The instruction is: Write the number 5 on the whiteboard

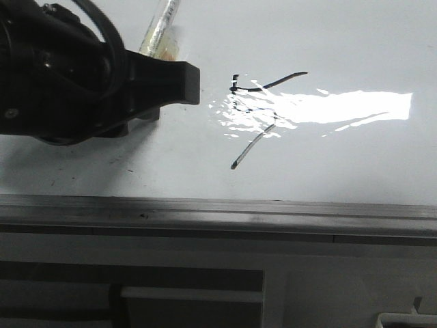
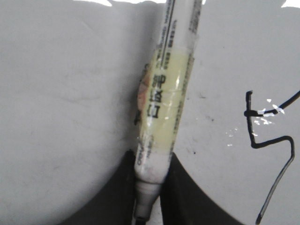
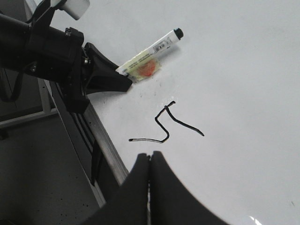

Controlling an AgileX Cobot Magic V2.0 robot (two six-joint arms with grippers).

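The left pincer (image 2: 149, 187) pinches a whiteboard marker (image 2: 166, 101) near its writing end, the two dark fingers (image 2: 185, 197) pressed against the barrel on either side. The marker's long axis runs at an angle across the fingers, so its far end points off to the side of the arm across the whiteboard (image 1: 355, 48). In the right wrist view that far end (image 3: 177, 33) looks dark and rounded; it is the rear end, not the nib. A band of yellowish tape with a reddish patch (image 3: 146, 70) wraps the barrel just beyond the fingertips.

The number 5 (image 1: 263, 113) lies on the whiteboard beside the left pincer, to its right and apart from the marker, which does not touch the strokes. It is crudely drawn: a short upright, a long slanted bar running off from it away from the pincer, and a diagonal tail (image 1: 249, 149) trailing toward the grey edge rail (image 1: 218, 208). Part of the figure sits under a bright band of glare (image 1: 341, 108).

The right pincer (image 3: 150, 187) is pressed together with nothing between its fingers, and the number 5 lies just ahead of its tips, between it and the left pincer.
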